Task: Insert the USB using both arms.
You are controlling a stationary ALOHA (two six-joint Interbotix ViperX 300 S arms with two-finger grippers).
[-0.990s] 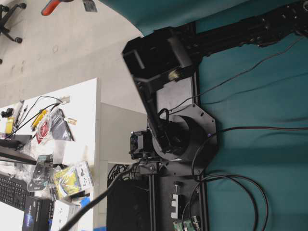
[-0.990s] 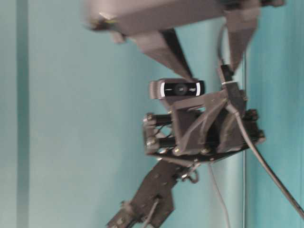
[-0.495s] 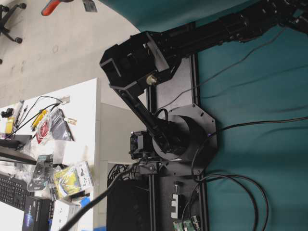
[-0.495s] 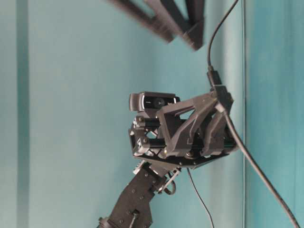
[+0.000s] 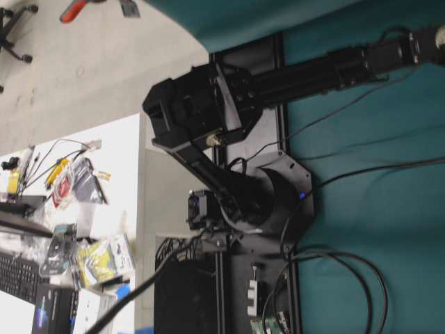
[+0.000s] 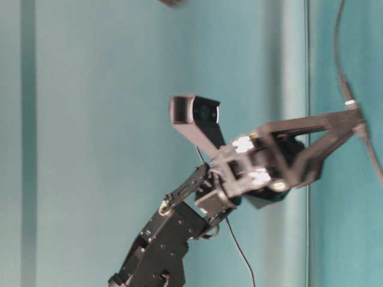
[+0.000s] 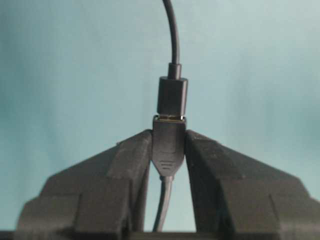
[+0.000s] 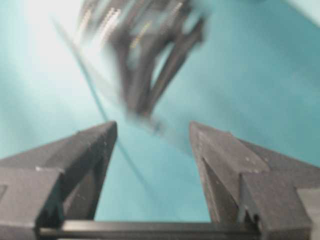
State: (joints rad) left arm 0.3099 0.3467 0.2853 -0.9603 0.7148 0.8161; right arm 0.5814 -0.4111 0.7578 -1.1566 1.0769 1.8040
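Overhead, one black arm [image 5: 208, 139] rises from its round base [image 5: 261, 198] at the edge of the teal cloth [image 5: 375, 229], its forearm stretching toward the upper right corner, where the wrist is too small and blurred to read. Loose black cables [image 5: 348, 268] trail over the cloth, and a cluttered white desk [image 5: 104, 181] sits to the left. No gripper can be judged from this view.

At table level, a wrist assembly [image 6: 263, 170] with its camera [image 6: 194, 110] hangs tilted before the teal backdrop, a cable [image 6: 344, 72] running up from its right end. The fingers themselves are not clear here.

From the left wrist, the left gripper [image 7: 169, 150] has its jaws narrowed onto a black USB connector [image 7: 169, 142], pinched upright between the fingertips. A second black plug body [image 7: 172, 95] sits on top of it, end to end, with its own cord [image 7: 172, 30] running upward; a sliver of metal shows at the seam, so the mating looks nearly or fully done, though I cannot tell which.

From the right wrist, the right gripper [image 8: 152, 135] stands with jaws wide and holds nothing; a blurred dark shape [image 8: 145, 50] lies ahead of it.

Judging by this, the insertion step is about finished. Next would be confirming the seam is seated, pressing home if it is not, then loosening the left grip.
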